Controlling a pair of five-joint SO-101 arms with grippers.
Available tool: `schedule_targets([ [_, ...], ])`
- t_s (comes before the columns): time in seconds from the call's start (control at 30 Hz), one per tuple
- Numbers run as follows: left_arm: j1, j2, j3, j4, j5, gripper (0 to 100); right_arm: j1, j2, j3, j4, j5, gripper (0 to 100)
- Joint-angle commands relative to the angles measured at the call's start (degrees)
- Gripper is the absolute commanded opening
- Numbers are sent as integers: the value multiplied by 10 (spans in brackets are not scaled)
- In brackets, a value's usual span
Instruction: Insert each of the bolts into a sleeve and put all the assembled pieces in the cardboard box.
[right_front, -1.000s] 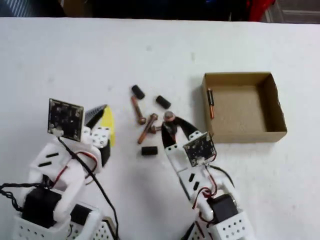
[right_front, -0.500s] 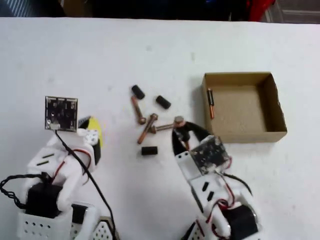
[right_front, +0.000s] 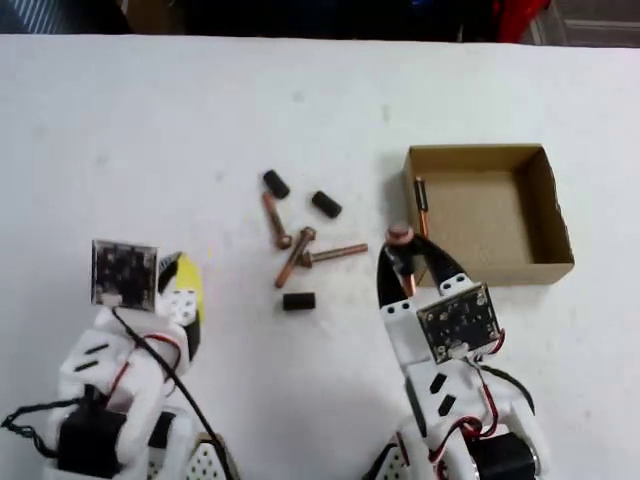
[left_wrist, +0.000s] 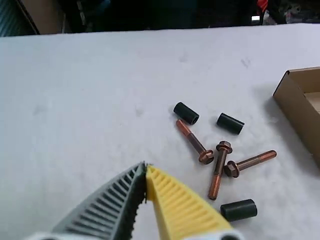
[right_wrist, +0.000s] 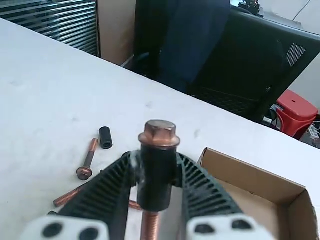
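High view: right jaws clamped on sleeved bolt (right_front: 400, 236), just right of centre, beside cardboard box (right_front: 478, 152) | left jaws closed, empty | step: boxing it, I'd say | next: clear the rim, release inside.

Bright overhead light, white table (right_front: 150, 110) washed out, soft shadow beside cardboard box (right_front: 500, 273), dim room (right_wrist: 200, 50) behind
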Motion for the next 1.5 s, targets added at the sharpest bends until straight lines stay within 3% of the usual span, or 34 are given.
schedule_targets([
  [0.0, -3, -22, 26, 2, -5, 22, 7, 39, -37, -28, 4, 17],
  [0.33, -17, -74, 151, 6, -6, 23, 14, 317, -98, -76, 4, 17],
  [0.53, -36, -80, 159, 53, -4, 23, 103, 468, -112, -191, 4, 17],
  [0.73, -36, -80, 205, 33, -6, 23, 153, 616, -159, -238, 4, 17],
  [1.23, -34, -80, 251, 25, -6, 23, 191, 1030, -427, -250, 2, 17],
  [1.47, -33, -80, 279, 13, -6, 23, 218, 1155, -526, -250, 4, 17],
])
